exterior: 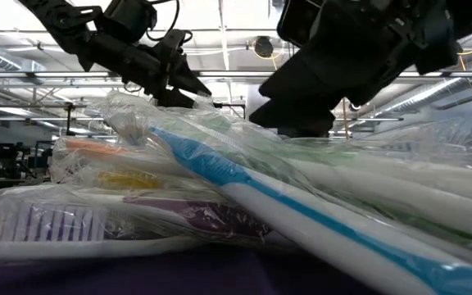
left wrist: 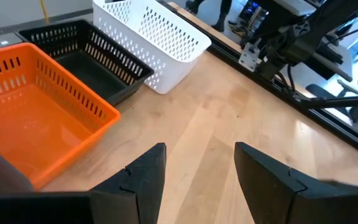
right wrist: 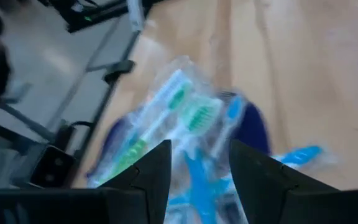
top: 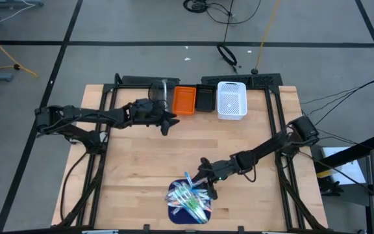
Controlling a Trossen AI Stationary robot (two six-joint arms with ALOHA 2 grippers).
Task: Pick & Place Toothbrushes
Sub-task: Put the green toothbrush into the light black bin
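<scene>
a robotics lab or industrial test hall. the wooden table (top: 148, 169) sits in a black metal frame (top: 265, 79) on a grey floor marked with dark tape lines (top: 70, 36), with loose cables (top: 229, 13) trailing across it. the low view looks into a wide room with exposed ceiling beams (exterior: 220, 78) and rows of strip lights (exterior: 236, 12).

A: We note the toothbrushes (top: 190, 197) piled on the mat (top: 174, 212) at the table's (top: 141, 162) near edge, the right gripper (top: 208, 188) just beside them.

B: We place the bins (top: 210, 99) in a row along the far edge, the left gripper (top: 169, 122) just before them.
</scene>
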